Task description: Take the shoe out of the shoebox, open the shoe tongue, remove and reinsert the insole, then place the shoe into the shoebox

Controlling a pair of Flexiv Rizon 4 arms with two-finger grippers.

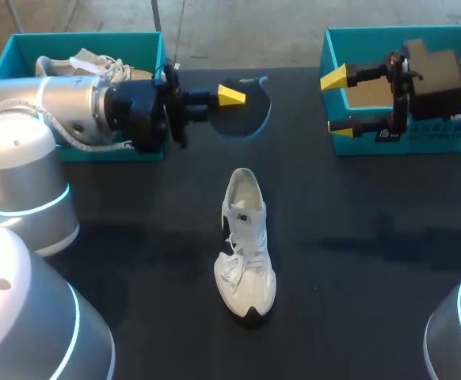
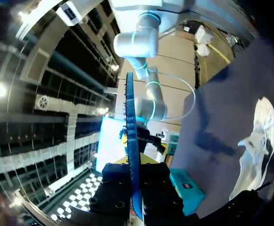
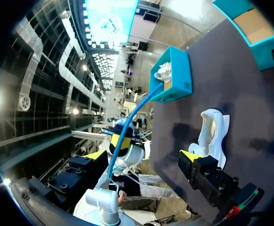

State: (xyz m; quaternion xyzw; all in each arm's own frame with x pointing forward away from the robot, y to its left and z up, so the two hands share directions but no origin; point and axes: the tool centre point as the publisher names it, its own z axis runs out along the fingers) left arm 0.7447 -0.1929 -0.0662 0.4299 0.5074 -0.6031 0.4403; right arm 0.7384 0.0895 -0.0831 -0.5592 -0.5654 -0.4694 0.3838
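Only the NB logo on the white shoe reads clearly (the label (image 1: 387,134) on the right shoebox (image 1: 444,141) is too small)

Back-left of the white lace-up shoe (image 1: 245,245), shows the rim, inner walls and part of the front of a teal cardboard shoebox (image 1: 88,38) and much of a second pale shoe (image 1: 96,65) past the left arm (image 1: 56,107). Back-right of that shoe, loses another teal box (image 1: 349,36) to the frame edge and the right gripper (image 1: 337,103). From the left wrist, shows the dark blue insole (image 2: 131,141) edge-on only, its face unseen.
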